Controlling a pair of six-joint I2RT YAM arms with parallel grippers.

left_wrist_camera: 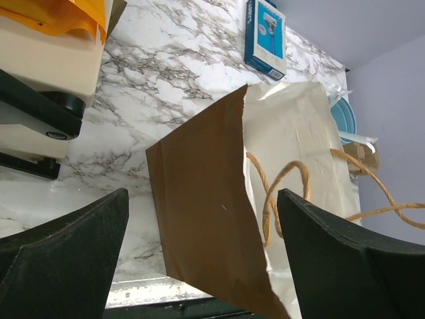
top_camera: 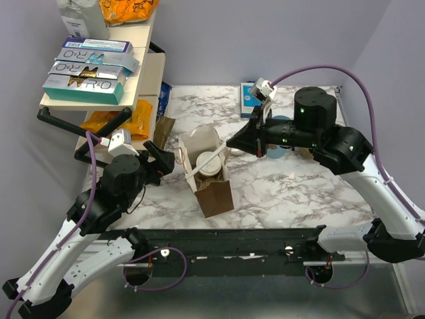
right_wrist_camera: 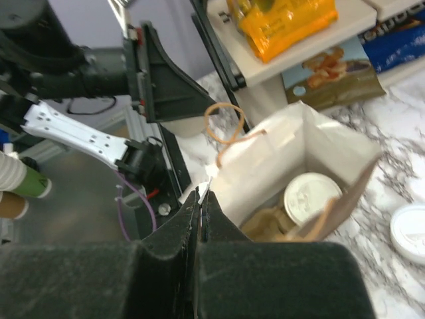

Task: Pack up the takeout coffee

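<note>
The takeout coffee cup (top_camera: 210, 162), with its round white lid on, stands inside an open brown paper bag (top_camera: 214, 189) in the middle of the table. In the right wrist view the lidded cup (right_wrist_camera: 311, 196) sits in the bag next to brown pulp (right_wrist_camera: 269, 222). My right gripper (top_camera: 230, 143) is shut on a thin white straw, which it pinches between the fingertips. My left gripper (top_camera: 166, 158) is open and empty just left of the bag. In the left wrist view the bag's brown side (left_wrist_camera: 206, 219) and twine handles (left_wrist_camera: 285, 179) lie ahead between the fingers.
A loose white lid (right_wrist_camera: 408, 229) lies on the marble beside the bag. A light-blue dish lies behind the bag, under my right arm. A blue box (top_camera: 249, 96) lies at the back. A shelf unit (top_camera: 99, 100) with boxes and orange bags fills the left side.
</note>
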